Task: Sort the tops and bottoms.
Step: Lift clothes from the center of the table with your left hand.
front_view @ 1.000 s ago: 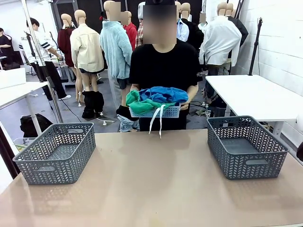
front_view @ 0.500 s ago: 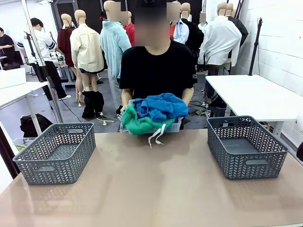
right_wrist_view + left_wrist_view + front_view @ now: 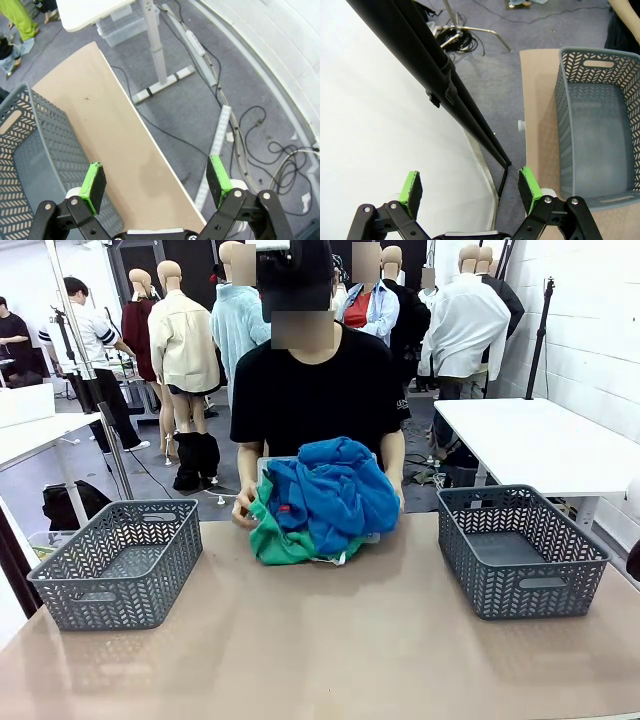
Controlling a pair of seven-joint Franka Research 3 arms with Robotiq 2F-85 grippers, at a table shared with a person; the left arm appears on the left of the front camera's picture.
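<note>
Both left pincer (image 3: 470,184) and right pincer (image 3: 155,180) gape empty, so I'd pinch a raised fold on the soft, light tops (image 3: 335,490) piled over the bottoms (image 3: 272,542).

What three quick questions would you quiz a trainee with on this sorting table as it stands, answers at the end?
1. True or false: the left basket and the right basket are both empty.
2. Where are the green bottoms? A: in the right basket. B: beneath the blue top at the far edge of the table, by the person's hand. C: on the floor.
3. In one word, how do the jaws of the left gripper and the right gripper stand?
Key: 1 true; 2 B; 3 open.
</note>
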